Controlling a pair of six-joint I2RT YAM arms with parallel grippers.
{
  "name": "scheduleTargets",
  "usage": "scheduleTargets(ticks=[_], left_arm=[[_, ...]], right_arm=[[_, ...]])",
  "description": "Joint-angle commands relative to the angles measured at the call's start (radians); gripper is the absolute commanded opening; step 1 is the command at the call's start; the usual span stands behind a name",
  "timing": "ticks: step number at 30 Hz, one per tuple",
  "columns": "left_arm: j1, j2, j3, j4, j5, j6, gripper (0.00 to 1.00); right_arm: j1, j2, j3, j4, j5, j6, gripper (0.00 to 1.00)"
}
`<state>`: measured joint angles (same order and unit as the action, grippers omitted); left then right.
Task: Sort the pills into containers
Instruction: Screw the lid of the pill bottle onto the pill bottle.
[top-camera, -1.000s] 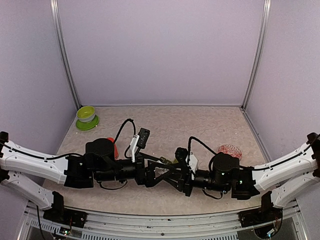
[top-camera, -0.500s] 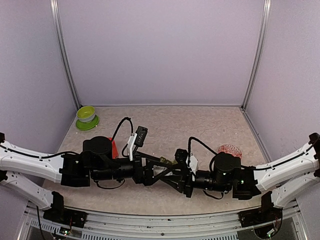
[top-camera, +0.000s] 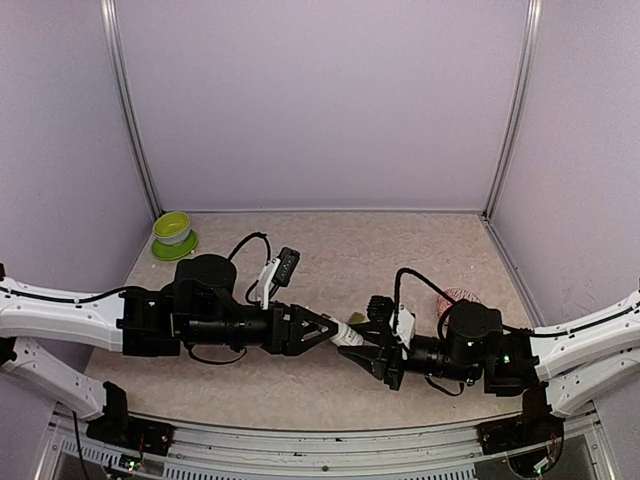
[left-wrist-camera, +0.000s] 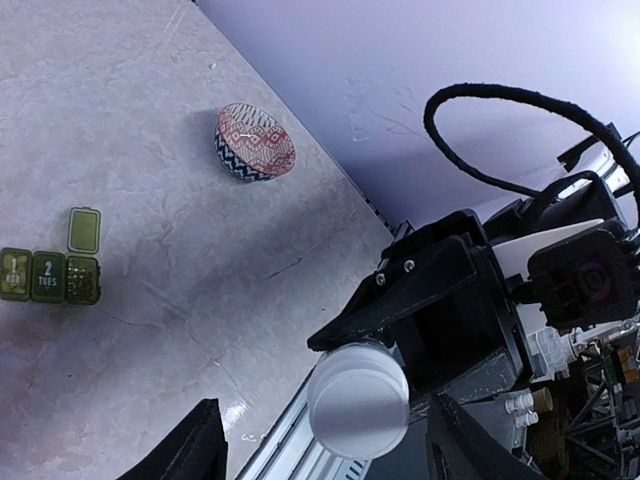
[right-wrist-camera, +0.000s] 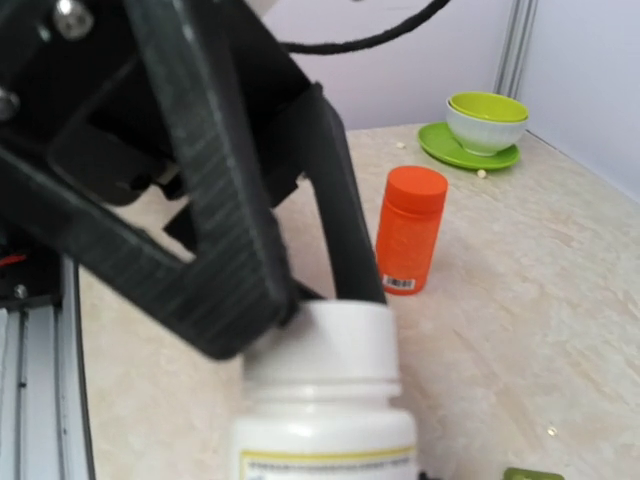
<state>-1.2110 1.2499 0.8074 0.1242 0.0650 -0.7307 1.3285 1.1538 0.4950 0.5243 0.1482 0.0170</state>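
The containers (left-wrist-camera: 50, 275) sit on the pale surface (top-camera: 420, 250) as a row of three joined dark green boxes. The box at one end has its lid flipped open and the other two are closed. What is inside the open one is too small to make out.

Somewhere near the containers, lifted clear of the surface, is a white bottle (right-wrist-camera: 322, 420) lying roughly level. I cannot tell how close it is to them. The right gripper (top-camera: 368, 350) is clamped on the bottle's body. The left gripper (top-camera: 335, 332) faces it end-on, fingers set either side of the white cap (left-wrist-camera: 357, 400). They are spread rather than pinched — its own wrist camera shows a gap beside the cap.

Well apart from the containers, off towards the wall, stands a small bowl with a red and dark pattern (left-wrist-camera: 255, 143). An orange bottle (right-wrist-camera: 410, 230) stands upright on the surface, farther from the containers than the white one. Farthest from them — in the back left corner — is a lime-green bowl (top-camera: 172, 226) on a green plate (top-camera: 175, 247).
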Motion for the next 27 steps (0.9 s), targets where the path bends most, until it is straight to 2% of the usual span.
scheduleTargets(ticks=[1,4,9,14,19,21,24,27], left_arm=[[0.011,0.033,0.053,-0.027,0.086,-0.002,0.66],[0.011,0.043,0.053,-0.002,0.101,-0.004,0.67],[0.014,0.065,0.065,0.004,0.129,-0.009,0.6],[0.019,0.08,0.067,0.016,0.151,-0.018,0.51],[0.021,0.079,0.065,0.025,0.144,-0.013,0.36],[0.021,0.077,0.06,0.03,0.144,-0.013,0.36],[0.022,0.073,0.055,0.035,0.142,-0.015,0.5],[0.022,0.065,0.052,0.037,0.139,-0.015,0.52]], right_arm=[[0.009,-0.02,0.001,-0.053,0.022,-0.037,0.2],[0.009,-0.015,0.01,-0.07,0.025,-0.044,0.2],[0.011,-0.018,0.013,-0.075,0.022,-0.047,0.2],[0.012,-0.019,0.011,-0.07,0.023,-0.046,0.2],[0.014,-0.005,0.011,-0.066,0.024,-0.043,0.2],[0.013,-0.005,0.01,-0.064,0.023,-0.042,0.2],[0.015,-0.01,0.001,-0.058,0.025,-0.042,0.2],[0.015,-0.018,-0.001,-0.06,0.025,-0.042,0.2]])
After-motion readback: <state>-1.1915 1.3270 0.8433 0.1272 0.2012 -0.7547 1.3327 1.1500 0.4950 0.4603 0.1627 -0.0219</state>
